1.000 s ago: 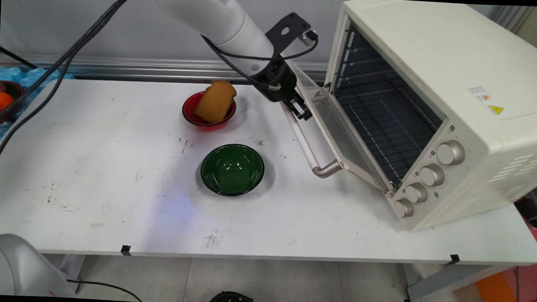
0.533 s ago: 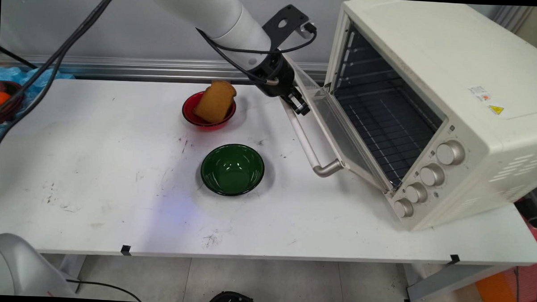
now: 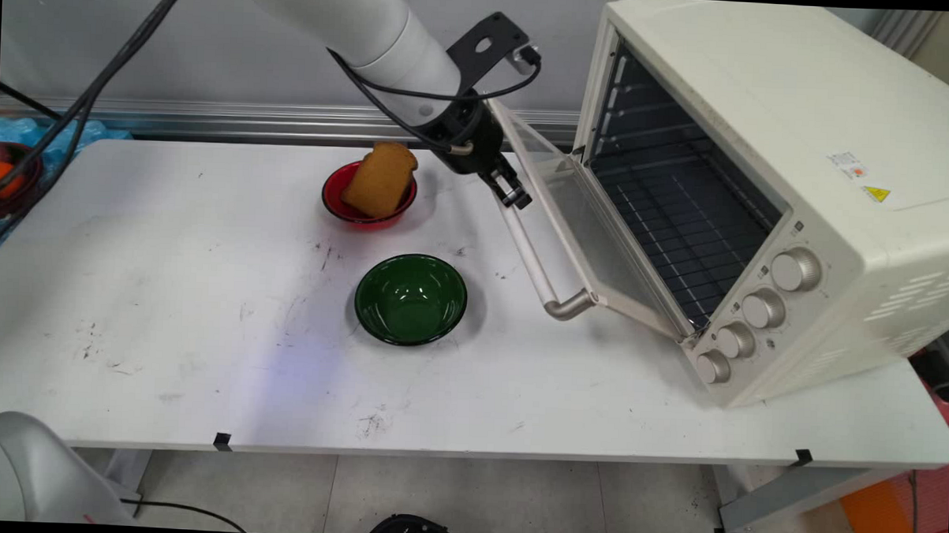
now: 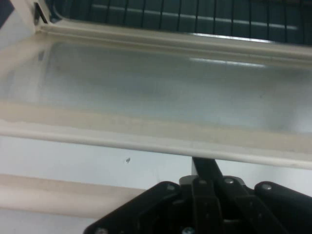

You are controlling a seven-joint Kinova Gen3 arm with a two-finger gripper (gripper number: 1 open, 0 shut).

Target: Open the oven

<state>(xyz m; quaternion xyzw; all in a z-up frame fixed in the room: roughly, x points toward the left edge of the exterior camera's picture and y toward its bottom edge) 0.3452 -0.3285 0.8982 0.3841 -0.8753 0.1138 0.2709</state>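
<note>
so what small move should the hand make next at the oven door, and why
Probably keep pulling the handle down and away from the oven. The hand sits at the handle's far end, and the glass door hangs partly open, well short of the oven's front frame.

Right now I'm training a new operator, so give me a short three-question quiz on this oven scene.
1. True or false: the oven door is open.
2. Which bowl holds the bread? A) red bowl B) green bowl
3. Fill in: the gripper is at the far end of the door's ____.

Key: 1 true; 2 A; 3 handle.
</note>
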